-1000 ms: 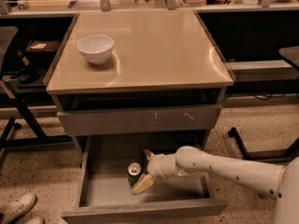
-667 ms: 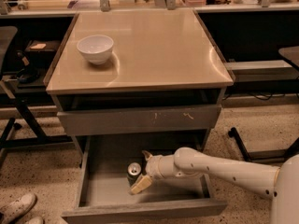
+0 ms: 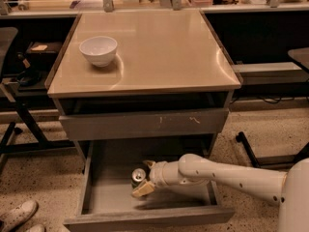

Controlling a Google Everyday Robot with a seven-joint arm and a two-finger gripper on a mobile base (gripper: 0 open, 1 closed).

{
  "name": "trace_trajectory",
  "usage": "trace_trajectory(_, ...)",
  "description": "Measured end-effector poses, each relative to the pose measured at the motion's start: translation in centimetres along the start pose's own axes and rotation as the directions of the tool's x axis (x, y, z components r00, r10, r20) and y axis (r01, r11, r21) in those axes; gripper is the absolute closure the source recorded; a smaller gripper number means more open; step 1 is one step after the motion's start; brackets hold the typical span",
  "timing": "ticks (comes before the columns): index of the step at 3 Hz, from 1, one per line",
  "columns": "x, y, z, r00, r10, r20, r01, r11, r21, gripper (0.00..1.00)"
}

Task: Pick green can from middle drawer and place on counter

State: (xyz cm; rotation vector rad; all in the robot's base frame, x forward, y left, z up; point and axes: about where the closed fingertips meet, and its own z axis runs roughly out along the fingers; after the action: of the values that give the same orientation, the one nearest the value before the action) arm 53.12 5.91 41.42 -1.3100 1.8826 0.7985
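Speckled floor and dark workbenches around a grey cabinet, seen from the front and slightly above. On top, the glossy tan counter [image 3: 164, 57], with a white bowl [image 3: 98, 50] near its left edge. Beneath, a closed drawer front [image 3: 145, 123] with pale scratches. Lower still, the middle drawer [image 3: 106, 197] pulled out, flat grey floor on show. Inside, near the centre, the green can [image 3: 138, 176] standing upright, silver top visible. Reaching in from the right, a white arm [image 3: 231, 175] ending in the gripper [image 3: 142, 178], unclenched, fingers [image 3: 143, 189] spread on either side of the can; contact with it impossible to tell. At bottom left, pale shoes [image 3: 17, 215] on the floor.
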Motion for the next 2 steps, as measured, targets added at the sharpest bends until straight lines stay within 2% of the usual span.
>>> trace_trajectory(2,0.00,0.00,0.00,1.000,0.000,0.000,0.000,1.0000,0.000,0.65)
